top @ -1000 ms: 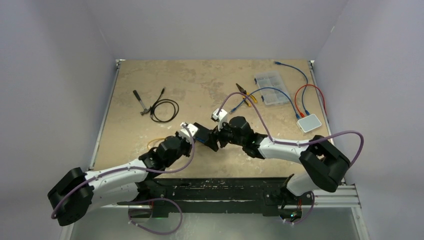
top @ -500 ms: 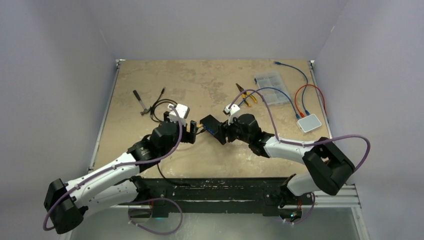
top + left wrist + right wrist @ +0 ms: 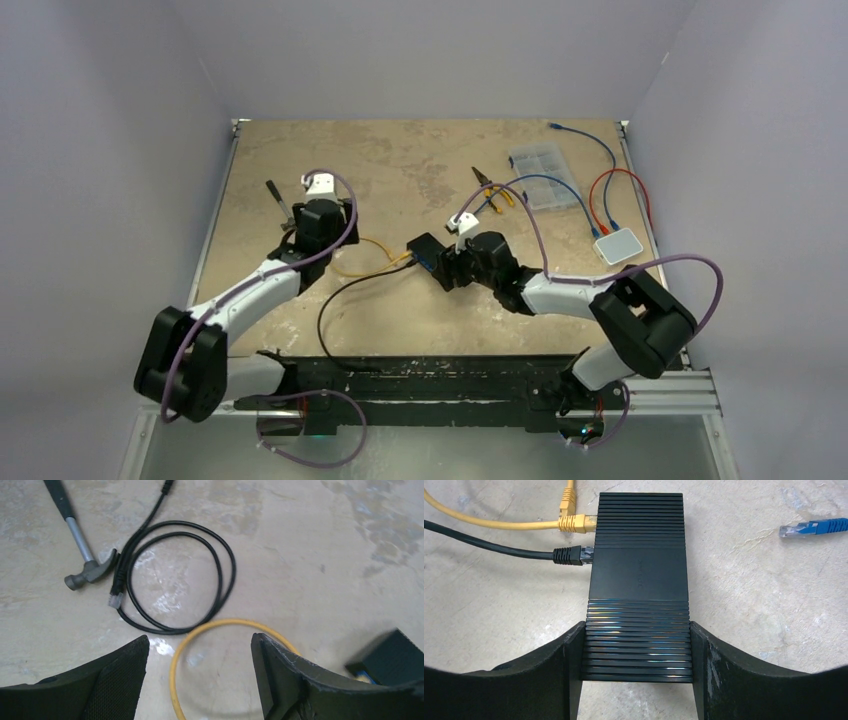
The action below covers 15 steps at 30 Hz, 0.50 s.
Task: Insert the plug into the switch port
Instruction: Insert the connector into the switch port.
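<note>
One tan table (image 3: 400, 160) carries everything under inspection. You have the right arm reaching in toward the table's middle. Its right gripper (image 3: 637, 630) is pressed against both long sides of the black network switch (image 3: 639, 555), which lies flat on the surface. Your left gripper (image 3: 200, 645) hangs spread with nothing between its fingers, over the left part of the table and well apart from the switch.

A coiled black cable (image 3: 120, 572) lies loose there, just beside the head of a hammer (image 3: 89, 571). A yellow cable (image 3: 225, 623) loops across the table between that coil and the switch, and a black cable (image 3: 499, 546) runs in near it.

In the right wrist view, the yellow plug (image 3: 574, 522) and the black plug (image 3: 571, 555) both sit in ports on the switch's left face, side by side. A second yellow plug (image 3: 569, 496) lies just beside the seated one. A loose blue plug (image 3: 809, 528) lies apart on the switch's other side.
</note>
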Available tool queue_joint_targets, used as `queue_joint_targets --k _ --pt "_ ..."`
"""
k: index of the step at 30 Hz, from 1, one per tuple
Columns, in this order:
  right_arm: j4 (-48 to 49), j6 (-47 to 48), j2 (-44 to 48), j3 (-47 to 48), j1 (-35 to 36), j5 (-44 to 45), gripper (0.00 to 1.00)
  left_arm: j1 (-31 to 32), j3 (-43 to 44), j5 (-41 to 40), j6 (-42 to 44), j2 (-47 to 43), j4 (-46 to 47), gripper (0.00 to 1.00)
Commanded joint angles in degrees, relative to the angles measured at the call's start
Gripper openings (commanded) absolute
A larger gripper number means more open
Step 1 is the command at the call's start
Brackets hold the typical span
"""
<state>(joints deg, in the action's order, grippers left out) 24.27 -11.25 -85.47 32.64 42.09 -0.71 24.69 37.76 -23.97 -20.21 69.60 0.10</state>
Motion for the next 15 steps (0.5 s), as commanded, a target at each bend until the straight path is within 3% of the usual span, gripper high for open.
queue_joint_targets --k 1,9,15 --pt "3.65 1.45 -1.55 0.6 0.09 3.59 0.0 -6.19 3.42 2.95 -1.38 6.6 10.64 0.72" --pt "2.22 1.71 -5.45 2.33 0.1 4.52 0.24 -15.43 15.15 11.52 -1.29 25.67 15.96 0.63" --pt "1.7 1.62 -6.16 2.84 0.06 3.98 0.44 -19.07 28.64 16.07 0.61 38.3 11.99 0.54"
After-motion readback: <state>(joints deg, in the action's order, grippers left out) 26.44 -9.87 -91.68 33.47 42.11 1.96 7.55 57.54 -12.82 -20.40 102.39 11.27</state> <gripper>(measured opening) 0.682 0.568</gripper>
